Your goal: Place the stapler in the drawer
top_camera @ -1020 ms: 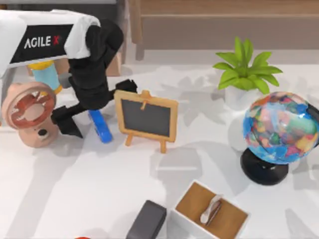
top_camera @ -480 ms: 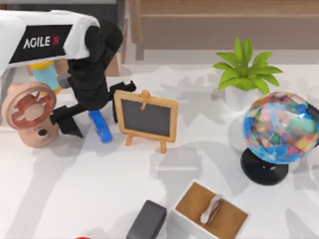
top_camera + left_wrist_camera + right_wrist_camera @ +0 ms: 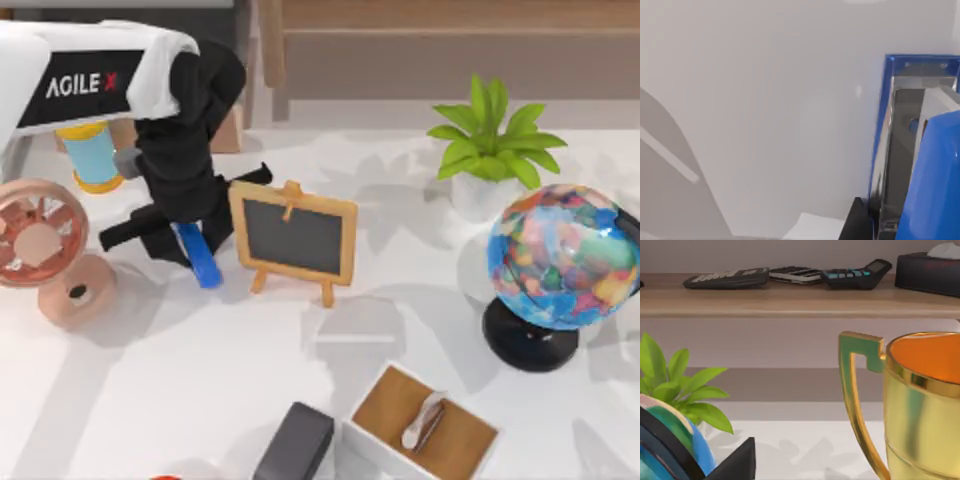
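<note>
The blue stapler (image 3: 203,262) lies on the white table just left of the little chalkboard. My left gripper (image 3: 190,236) is down over its far end, with a black finger pressed in on each side, shut on it. The left wrist view shows the stapler (image 3: 935,180) close up, blue with a metal inside, and a dark fingertip (image 3: 858,222) against its edge. My left arm hides most of the drawer at the back left; a bit of its tan front (image 3: 228,132) shows behind the arm. My right arm is parked off the table's right side.
A chalkboard easel (image 3: 293,240) stands right beside the gripper. A pink fan (image 3: 45,245) and a spool (image 3: 90,155) are to its left. A plant (image 3: 495,140) and a globe (image 3: 560,255) are at the right. A white-walled box (image 3: 385,405) and a dark block (image 3: 295,440) sit at the front. A gold trophy (image 3: 920,405) is near the right wrist.
My left gripper's fingers have closed in on the stapler, which has stayed in place. The pink fan has shifted left and its head has turned, uncovering the spool.
</note>
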Motion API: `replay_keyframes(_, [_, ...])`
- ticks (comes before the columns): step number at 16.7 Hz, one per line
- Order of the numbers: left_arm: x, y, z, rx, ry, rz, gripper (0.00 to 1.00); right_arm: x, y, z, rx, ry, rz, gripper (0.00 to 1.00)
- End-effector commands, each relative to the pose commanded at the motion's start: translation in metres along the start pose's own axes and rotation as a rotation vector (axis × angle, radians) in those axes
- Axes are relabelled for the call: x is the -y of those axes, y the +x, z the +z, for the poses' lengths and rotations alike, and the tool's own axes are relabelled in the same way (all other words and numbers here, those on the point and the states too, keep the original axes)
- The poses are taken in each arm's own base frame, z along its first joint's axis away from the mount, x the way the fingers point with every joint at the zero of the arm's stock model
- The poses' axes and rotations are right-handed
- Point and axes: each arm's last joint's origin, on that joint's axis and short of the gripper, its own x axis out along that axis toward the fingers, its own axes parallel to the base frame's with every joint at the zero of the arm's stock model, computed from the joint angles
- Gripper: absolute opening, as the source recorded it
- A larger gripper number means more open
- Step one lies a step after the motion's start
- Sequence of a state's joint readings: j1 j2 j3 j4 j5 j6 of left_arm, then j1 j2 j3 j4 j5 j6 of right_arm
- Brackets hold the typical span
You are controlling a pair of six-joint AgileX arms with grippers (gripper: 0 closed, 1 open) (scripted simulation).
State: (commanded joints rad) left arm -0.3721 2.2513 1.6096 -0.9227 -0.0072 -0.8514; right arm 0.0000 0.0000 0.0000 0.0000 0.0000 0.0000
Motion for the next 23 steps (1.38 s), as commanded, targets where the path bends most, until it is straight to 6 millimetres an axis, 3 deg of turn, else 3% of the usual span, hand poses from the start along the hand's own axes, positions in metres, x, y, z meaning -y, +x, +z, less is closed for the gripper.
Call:
replay_keyframes(18, [0.007, -0.01, 0.004, -0.04, 0.023, 0.071, 0.0, 0.0, 0.0, 0.0, 0.0, 0.0, 0.0, 1.0])
replay_keyframes(23, [0.005, -0.025, 0.003, -0.016, -0.001, 0.006, 0.0, 0.0, 0.0, 0.0, 0.0, 0.0, 0.0, 1.0])
